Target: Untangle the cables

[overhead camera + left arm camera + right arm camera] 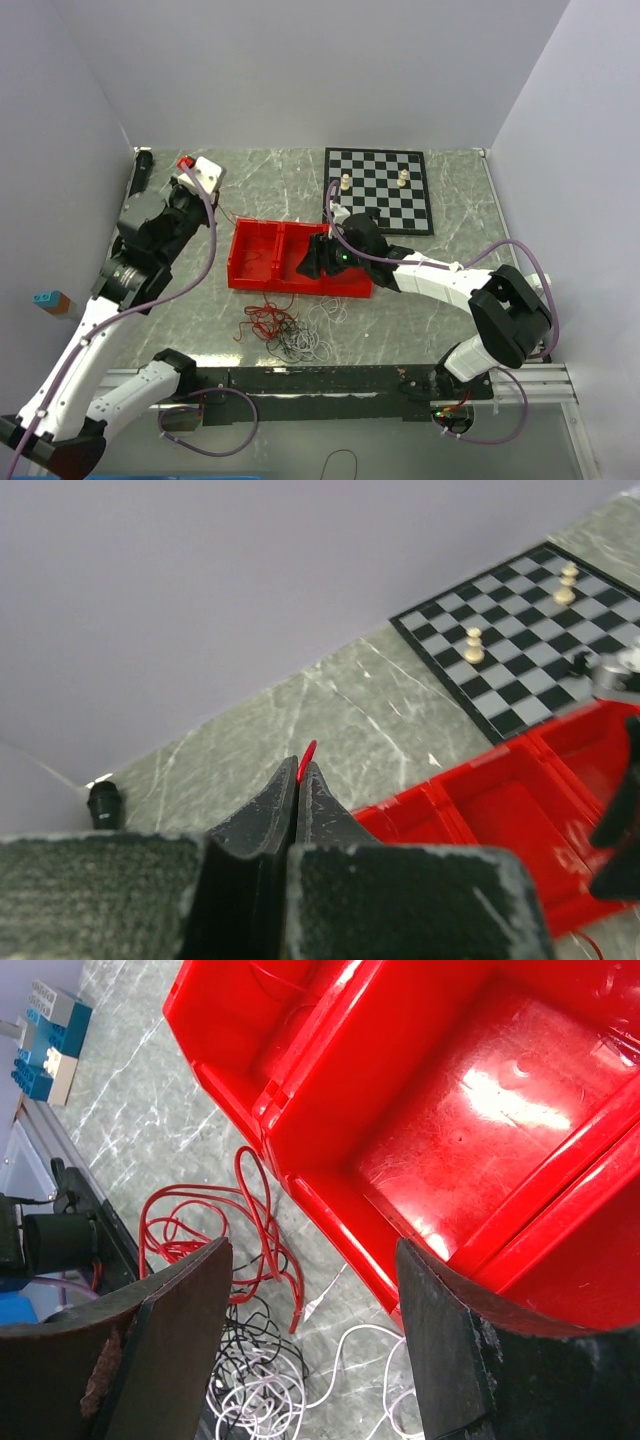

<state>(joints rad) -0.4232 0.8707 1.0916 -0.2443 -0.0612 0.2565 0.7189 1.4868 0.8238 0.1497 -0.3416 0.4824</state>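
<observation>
The left gripper (300,769), raised at far left, is clamped on a red cable strand (307,754). The cables (285,330) lie tangled on the table (455,235), just near of the red three-compartment bin (258,262). The right gripper (312,1265) hangs over its middle compartment, fingers apart and holding nothing.

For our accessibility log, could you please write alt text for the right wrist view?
The open right gripper, dark-fingered, frames a red plastic three-compartment bin. Beside it on the grey marbled table lies a tangle of thin red, white and black cables.
</observation>
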